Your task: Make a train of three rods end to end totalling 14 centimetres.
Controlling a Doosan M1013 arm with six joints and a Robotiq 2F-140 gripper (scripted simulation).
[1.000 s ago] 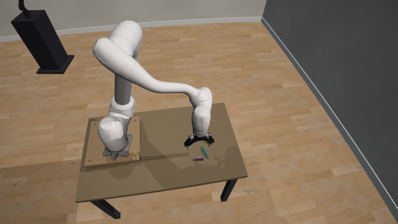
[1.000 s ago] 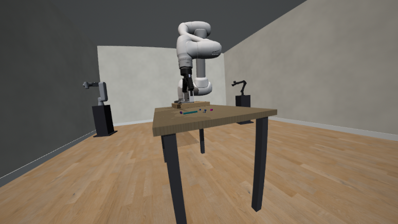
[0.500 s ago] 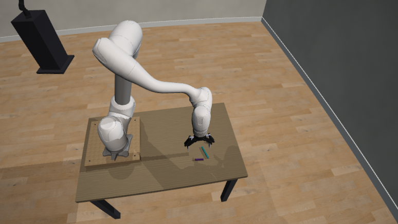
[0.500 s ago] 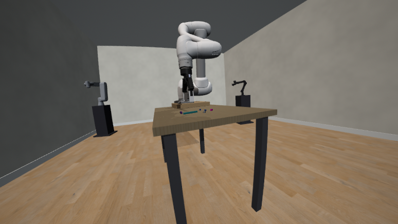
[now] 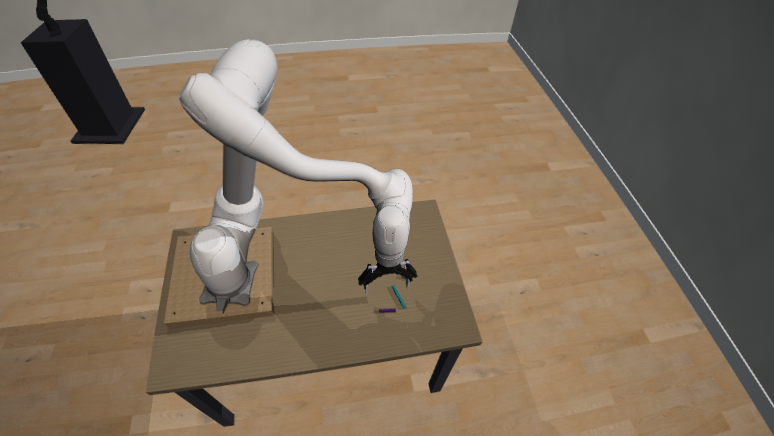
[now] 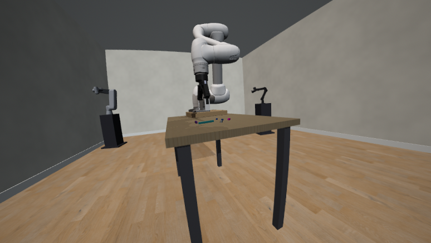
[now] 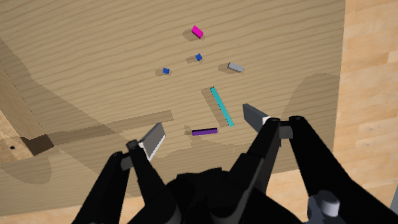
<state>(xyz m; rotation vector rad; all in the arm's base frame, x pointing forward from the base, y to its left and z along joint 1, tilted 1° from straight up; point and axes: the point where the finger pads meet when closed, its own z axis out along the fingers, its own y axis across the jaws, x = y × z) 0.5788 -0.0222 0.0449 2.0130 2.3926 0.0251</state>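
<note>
My gripper [image 5: 387, 288] [image 7: 202, 120] is open and empty, hanging a little above the table [image 5: 324, 346] [image 7: 100, 60]. Below it lie a purple rod [image 5: 386, 310] [image 7: 204, 132] and a turquoise rod [image 5: 399, 296] [image 6: 206, 122] [image 7: 222, 106], flat, at an angle to each other, ends close but apart. Further off in the wrist view lie a grey rod [image 7: 236, 67], two small blue rods [image 7: 198, 57] [image 7: 166, 71] and a magenta rod [image 7: 197, 32] [image 6: 229, 118], all scattered apart. In the top view the arm hides these small rods.
The arm's base stands on a wooden mounting plate [image 5: 184, 303] [image 6: 221, 112] at the table's left side. The table's right edge [image 7: 345, 100] runs well clear of the rods. Black pedestals stand on the floor, well away from the table.
</note>
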